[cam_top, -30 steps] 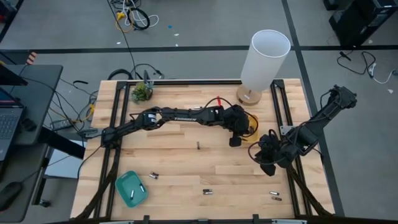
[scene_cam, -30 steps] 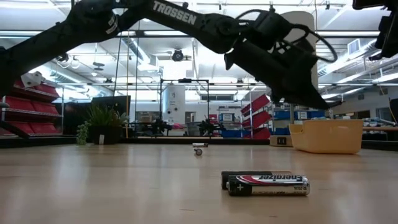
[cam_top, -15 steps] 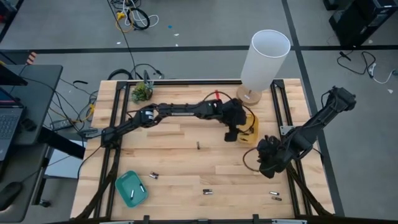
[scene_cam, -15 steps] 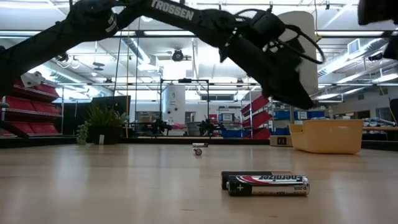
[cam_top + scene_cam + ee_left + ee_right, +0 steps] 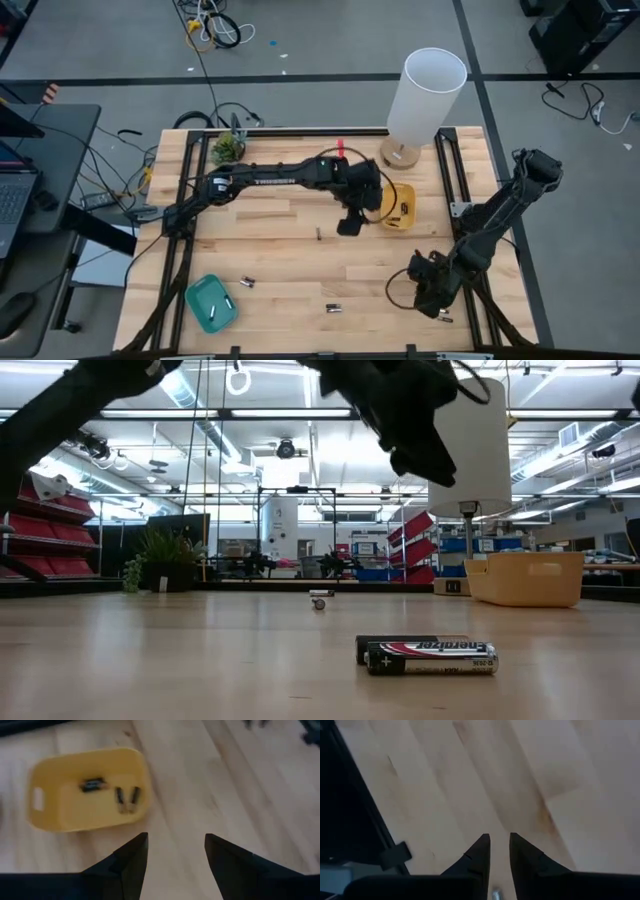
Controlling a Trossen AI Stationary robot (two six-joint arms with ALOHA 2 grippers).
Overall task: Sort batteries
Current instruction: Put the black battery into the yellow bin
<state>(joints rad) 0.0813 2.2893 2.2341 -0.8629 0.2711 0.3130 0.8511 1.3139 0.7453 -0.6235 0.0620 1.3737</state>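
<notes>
Left gripper (image 5: 175,851), fingers spread and empty, hovers beside yellow tray (image 5: 397,205) holding sorted batteries (image 5: 126,799); right gripper (image 5: 432,290), fingers nearly together and empty, low near loose battery (image 5: 441,314) on table (image 5: 280,260).

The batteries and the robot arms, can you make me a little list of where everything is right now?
left gripper: open, empty, beside the yellow tray
yellow tray: holds three dark batteries
teal tray: holds two batteries
loose batteries: a pair on the table's front part, more scattered
right gripper: nearly closed, low over the table's front right
lamp: back edge
</notes>
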